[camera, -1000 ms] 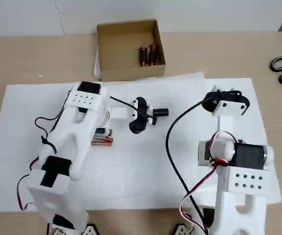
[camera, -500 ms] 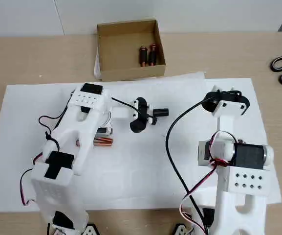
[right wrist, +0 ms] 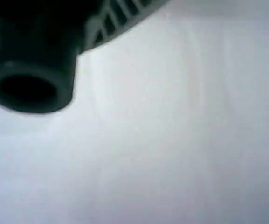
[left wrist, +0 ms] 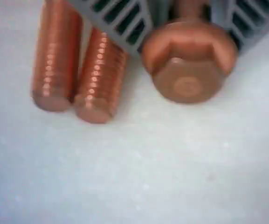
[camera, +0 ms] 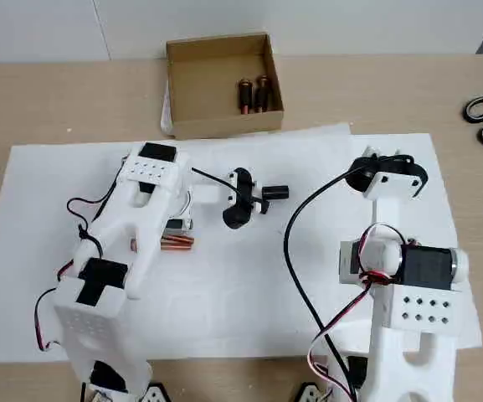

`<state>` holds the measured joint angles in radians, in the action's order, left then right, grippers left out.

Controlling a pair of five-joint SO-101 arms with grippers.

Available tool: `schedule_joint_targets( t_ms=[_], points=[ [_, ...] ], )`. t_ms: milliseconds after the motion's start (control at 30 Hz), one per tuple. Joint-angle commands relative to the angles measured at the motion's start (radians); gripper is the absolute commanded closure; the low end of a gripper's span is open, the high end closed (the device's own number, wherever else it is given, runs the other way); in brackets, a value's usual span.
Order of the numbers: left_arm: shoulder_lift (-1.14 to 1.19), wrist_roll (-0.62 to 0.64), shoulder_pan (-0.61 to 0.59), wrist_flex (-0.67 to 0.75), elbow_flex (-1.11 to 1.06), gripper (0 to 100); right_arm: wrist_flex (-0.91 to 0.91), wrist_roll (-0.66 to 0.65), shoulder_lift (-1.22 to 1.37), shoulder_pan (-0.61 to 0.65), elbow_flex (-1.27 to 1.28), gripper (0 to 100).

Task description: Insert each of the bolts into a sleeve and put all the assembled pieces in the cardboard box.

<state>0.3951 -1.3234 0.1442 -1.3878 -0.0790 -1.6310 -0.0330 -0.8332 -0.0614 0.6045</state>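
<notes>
Bright, even light is falling from above across the high view. The sheet (camera: 249, 285) is throwing it back strongly, with no hard glare. The arms are casting only faint, soft-edged shadows on it. The floor of the box (camera: 199, 92) is reading darker than the table (camera: 57, 100).

In the left wrist view, rows of small highlights are running along the threads of two bolts (left wrist: 55, 56). The head of a third bolt (left wrist: 188, 70) is glinting dully, and a soft shadow is pooling beneath them.

In the right wrist view, the sleeve (right wrist: 29, 79) is showing almost black, its bore unlit. Grey shade is spreading below it, and the sheet is dimming far from the sleeve.
</notes>
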Motion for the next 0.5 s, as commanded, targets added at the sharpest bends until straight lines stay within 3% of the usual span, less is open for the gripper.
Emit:
schedule_joint_targets(
  t_ms=[0, 167, 467],
  points=[
    [0.002, -0.035, 0.006, 0.008, 0.035, 99, 0.013, -0.002, -0.021, -0.005, -0.005, 99.5],
    [0.0, 0.043, 0.0, -0.025, 0.2, 99, 0.015, -0.002, -0.021, -0.001, -0.005, 99.5],
    [0.0, 0.141, 0.005, -0.236, 0.607, 99, 0.012, -0.002, -0.022, -0.001, -0.011, 99.5]
  ],
)
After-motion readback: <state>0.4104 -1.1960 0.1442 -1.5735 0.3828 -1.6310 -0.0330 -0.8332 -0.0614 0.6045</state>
